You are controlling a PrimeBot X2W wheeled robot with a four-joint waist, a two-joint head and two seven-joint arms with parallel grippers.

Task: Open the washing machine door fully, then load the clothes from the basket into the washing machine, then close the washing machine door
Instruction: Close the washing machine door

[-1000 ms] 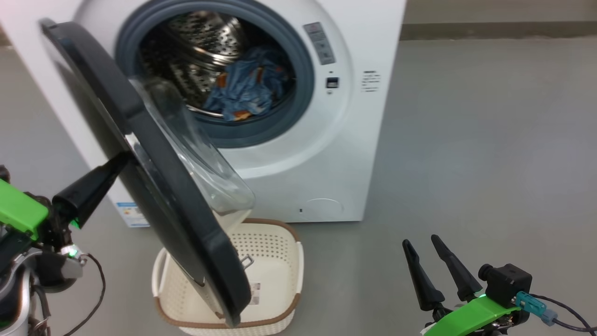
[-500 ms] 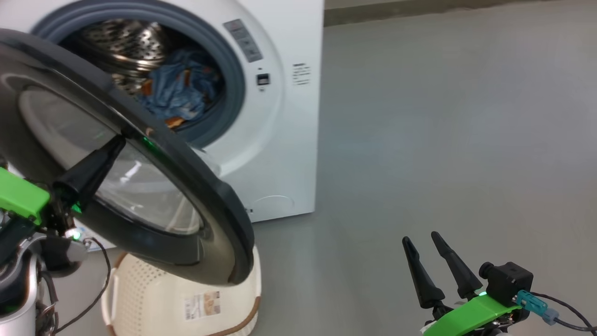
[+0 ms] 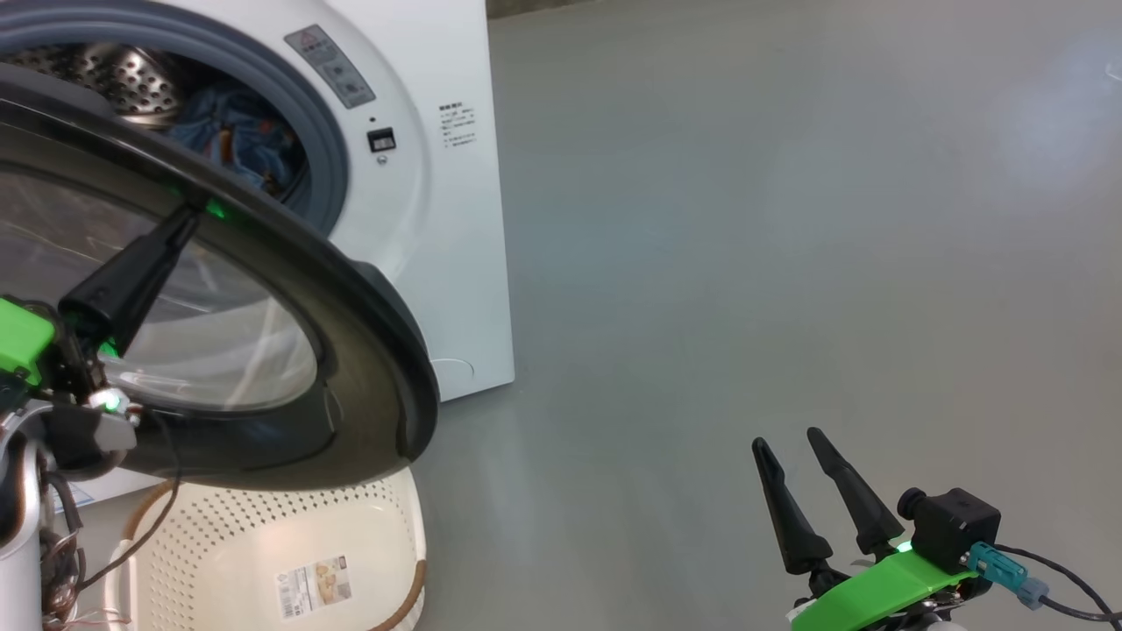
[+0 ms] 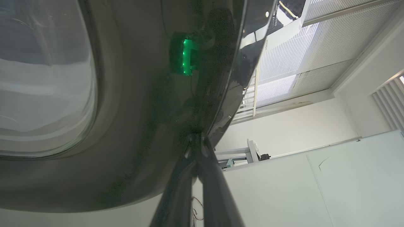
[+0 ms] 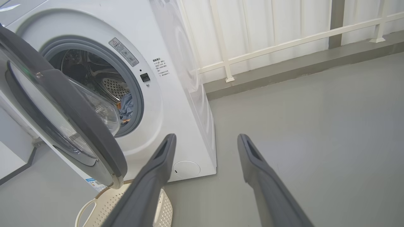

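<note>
Left claw [image 3: 188, 215], at the left of the head view: fingers together, tips pressed against the glossy outer face of the washing machine door [image 3: 368, 350] near its rim. A green light [image 3: 213, 210] reflects in the gloss beside the tips. In the left wrist view the two dark fingers [image 4: 176, 195] converge where the black surface curves to its edge.

The right claw [image 3: 787, 438], at the lower right of the head view, has its fingers apart and holds nothing. It hangs above the bare grey floor [image 3: 789, 219], well apart from the machine.

The door stands partly open, swung out from the front of the white washing machine [image 3: 438, 219] at the upper left of the frame. Its clear centre covers much of the opening in the head view.

The clothes [image 3: 237, 131], blue fabric with orange patches, lie inside the steel drum behind the grey gasket [image 3: 329, 166]; the right wrist view shows them low in the drum.

The basket [image 3: 368, 543] sits on the floor at the lower left, just in front of the machine and beneath the door's lower edge. A label sticker [image 3: 314, 587] shows inside it.
</note>
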